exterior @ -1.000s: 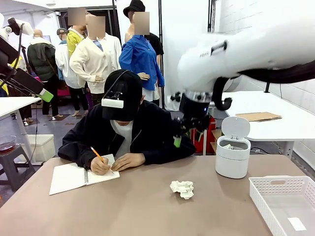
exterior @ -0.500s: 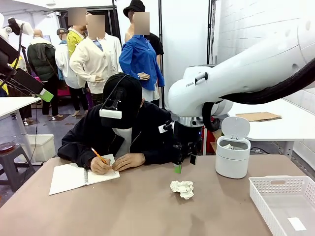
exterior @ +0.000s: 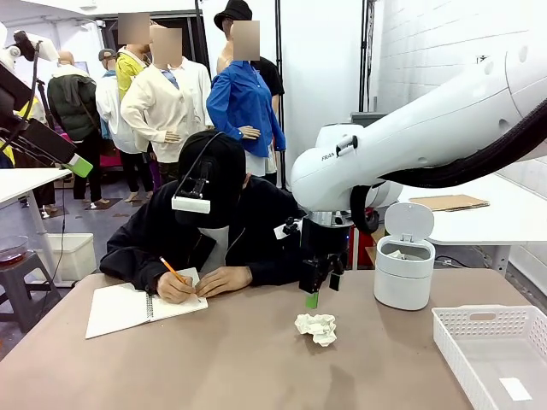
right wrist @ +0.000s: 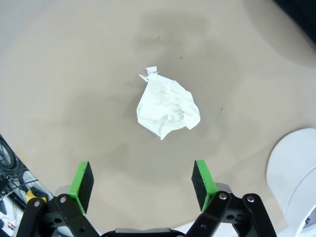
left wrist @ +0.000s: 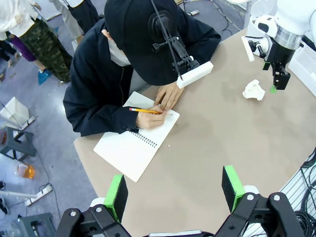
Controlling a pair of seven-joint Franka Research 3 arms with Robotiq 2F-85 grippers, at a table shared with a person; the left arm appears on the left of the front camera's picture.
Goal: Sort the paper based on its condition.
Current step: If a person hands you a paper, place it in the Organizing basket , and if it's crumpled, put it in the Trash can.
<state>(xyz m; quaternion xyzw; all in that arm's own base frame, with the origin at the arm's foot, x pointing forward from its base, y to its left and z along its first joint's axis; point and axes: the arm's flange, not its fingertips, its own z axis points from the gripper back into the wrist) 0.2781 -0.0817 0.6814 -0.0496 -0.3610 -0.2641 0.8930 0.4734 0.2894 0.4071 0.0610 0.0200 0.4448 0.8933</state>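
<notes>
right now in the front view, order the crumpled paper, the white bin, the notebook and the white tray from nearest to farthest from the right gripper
1. crumpled paper: mid-table, just below the right gripper.
2. white bin: on the right side, lid up.
3. notebook, far left, and white tray, far right: too close to call.

tray (exterior: 479, 313): running off the front view's right and bottom edges.
bin (right wrist: 296, 168): being cut by the right wrist view's right edge.
notebook (exterior: 120, 312): lying partly under the person's writing hand (exterior: 174, 289).
</notes>
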